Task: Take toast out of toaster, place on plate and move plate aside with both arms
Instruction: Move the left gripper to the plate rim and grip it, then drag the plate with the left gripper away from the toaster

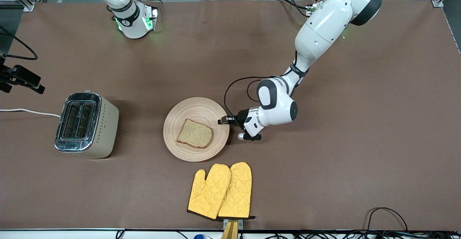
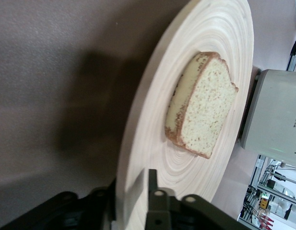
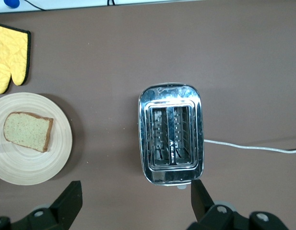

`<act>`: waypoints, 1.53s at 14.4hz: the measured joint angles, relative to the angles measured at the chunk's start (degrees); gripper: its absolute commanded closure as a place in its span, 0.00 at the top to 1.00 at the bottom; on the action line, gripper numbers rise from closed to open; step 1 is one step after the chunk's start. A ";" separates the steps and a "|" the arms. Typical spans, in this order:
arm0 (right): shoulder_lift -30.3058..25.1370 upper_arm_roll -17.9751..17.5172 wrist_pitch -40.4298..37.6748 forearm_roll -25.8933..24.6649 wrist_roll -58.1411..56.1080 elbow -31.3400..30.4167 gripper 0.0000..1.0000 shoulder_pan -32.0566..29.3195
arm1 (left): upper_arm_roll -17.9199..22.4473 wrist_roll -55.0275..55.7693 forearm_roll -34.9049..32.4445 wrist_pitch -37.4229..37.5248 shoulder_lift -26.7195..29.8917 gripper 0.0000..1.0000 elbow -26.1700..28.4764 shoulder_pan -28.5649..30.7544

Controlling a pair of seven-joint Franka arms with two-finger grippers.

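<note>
The round wooden plate lies mid-table, and the toast rests flat on it, on the half nearer the front camera. My left gripper is down at the plate's edge toward the left arm's end of the table. It is shut on the plate's rim. In the left wrist view one finger lies on top of the plate and the other sits under the rim, with the toast further in. My right gripper hangs open and empty high over the toaster.
The silver toaster stands toward the right arm's end of the table, its white cord trailing off the table edge. Two yellow oven mitts lie nearer the front camera than the plate. My black right gripper juts in at the right arm's end of the table.
</note>
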State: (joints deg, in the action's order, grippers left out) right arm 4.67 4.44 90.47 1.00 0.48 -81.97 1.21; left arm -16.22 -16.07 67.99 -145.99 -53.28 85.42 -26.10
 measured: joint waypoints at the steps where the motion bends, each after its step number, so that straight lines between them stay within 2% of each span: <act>1: 0.00 0.03 -0.49 0.01 0.05 0.00 1.00 -0.01 | -0.15 -0.60 0.58 0.30 0.04 0.00 -0.40 0.18; 7: -0.68 0.11 -0.98 0.03 0.24 -0.25 1.00 -0.03 | -0.08 -0.25 0.68 0.21 0.18 0.00 -1.92 1.00; 10: -2.70 0.15 0.65 0.03 0.37 -2.64 1.00 -0.04 | 0.09 0.56 0.70 1.74 2.24 0.00 -1.05 2.85; 12: -4.44 0.17 2.36 0.03 1.37 -5.12 1.00 -0.05 | 0.24 -0.36 0.03 5.28 5.06 0.00 2.27 6.50; 15: -5.58 0.16 2.65 0.03 1.89 -6.49 1.00 -0.05 | 0.32 -5.96 -2.77 11.36 10.40 0.00 10.28 12.88; 20: -5.64 0.19 2.70 0.03 2.18 -6.49 1.00 -0.06 | 0.72 -27.90 -3.29 22.35 15.01 0.00 23.43 25.53; 22: -5.65 0.20 2.75 0.03 2.25 -6.49 1.00 -0.06 | 0.84 -33.51 -8.07 28.66 15.04 0.00 25.53 32.28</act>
State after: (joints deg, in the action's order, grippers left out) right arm -0.97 4.64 93.22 1.03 2.72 -88.46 1.15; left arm -15.38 -49.58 59.92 -117.34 -38.24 110.95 6.18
